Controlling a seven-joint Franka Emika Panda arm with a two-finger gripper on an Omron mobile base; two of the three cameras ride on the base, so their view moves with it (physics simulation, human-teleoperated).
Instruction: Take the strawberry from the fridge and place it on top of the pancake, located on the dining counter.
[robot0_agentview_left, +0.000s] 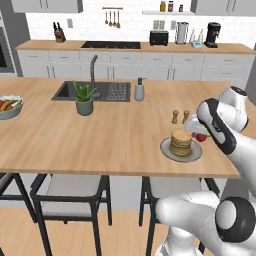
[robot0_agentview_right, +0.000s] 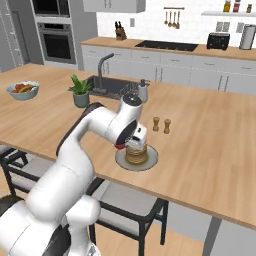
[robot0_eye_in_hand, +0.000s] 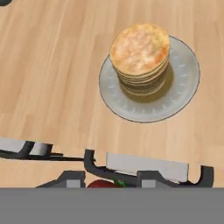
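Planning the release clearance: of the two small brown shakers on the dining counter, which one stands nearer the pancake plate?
The left shaker of the pair stands nearer the plate; the right shaker stands beside it, closer to the arm's wrist.

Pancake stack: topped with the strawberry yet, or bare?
Bare. The pancake top shows only golden surface; the strawberry sits between the gripper fingers.

You get bright, even, rendered light with no glare, only a soft shadow beside the pancake (robot0_eye_in_hand: 140, 54) on its plate (robot0_eye_in_hand: 186, 83) at the hand view's upper right and dimmer floor under the dining counter (robot0_agentview_left: 100, 135), all slightly soft and low-resolution.
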